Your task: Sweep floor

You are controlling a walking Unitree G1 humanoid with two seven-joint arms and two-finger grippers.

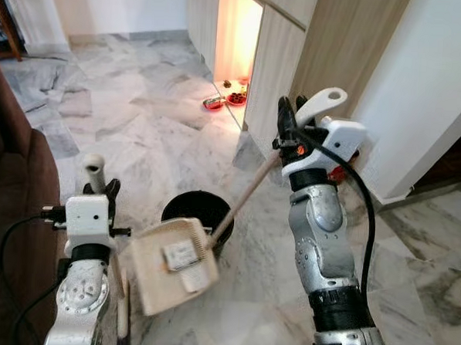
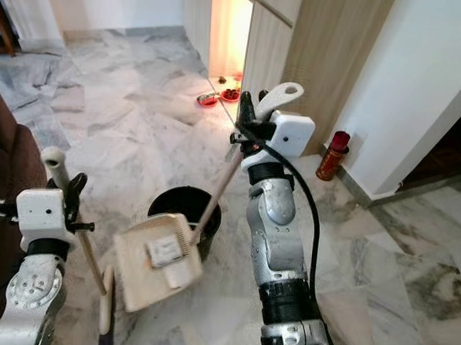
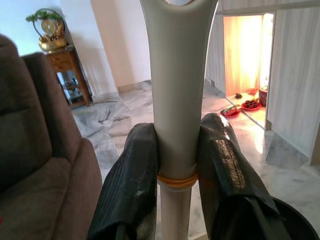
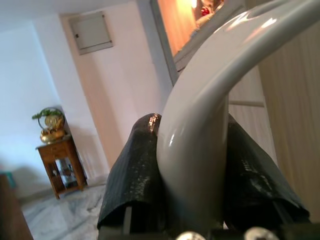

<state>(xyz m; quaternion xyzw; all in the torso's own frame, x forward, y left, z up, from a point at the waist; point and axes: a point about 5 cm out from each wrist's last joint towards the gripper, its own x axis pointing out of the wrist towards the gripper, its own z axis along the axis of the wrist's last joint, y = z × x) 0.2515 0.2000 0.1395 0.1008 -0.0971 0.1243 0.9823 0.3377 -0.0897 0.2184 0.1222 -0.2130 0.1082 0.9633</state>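
- The left gripper (image 3: pixel 175 165) was clamped on the pale grey plastic broom handle (image 3: pixel 176 90), its 2 black fingers (image 3: pixel 131 180) pressed against opposite sides just above an orange ring (image 3: pixel 176 181). The grip sat near the handle's top, probably to keep the broom upright and parked beside the robot.
- The broom's lower end (image 2: pixel 105 309) ran down beside the left arm; its bristles were cut off at the frame edge and could not be assessed.
- The cream plastic dustpan (image 1: pixel 171 264) hung tilted above the floor, its toothed edge (image 1: pixel 205 241) overlapping the rim of the round black bin (image 1: pixel 200 208). This attitude suggested emptying into the bin. A white packet and a pale piece of litter lay in the pan; no debris could be made out in the bin.
- The right gripper (image 1: pixel 289 114) pinched the dustpan's long handle (image 1: pixel 249 190) near its grey looped top (image 1: pixel 324 100), held high so the pan swung down toward the bin.
- A brown upholstered sofa (image 1: pixel 6 184) bordered the robot's left, partly cropped.
- A red cylindrical can (image 2: pixel 333 155) stood against the white wall.
- Farther off, small red dishes (image 1: pixel 226 100) lay at the lit wooden cabinet opening (image 1: pixel 236 34); their contents were too small to tell.
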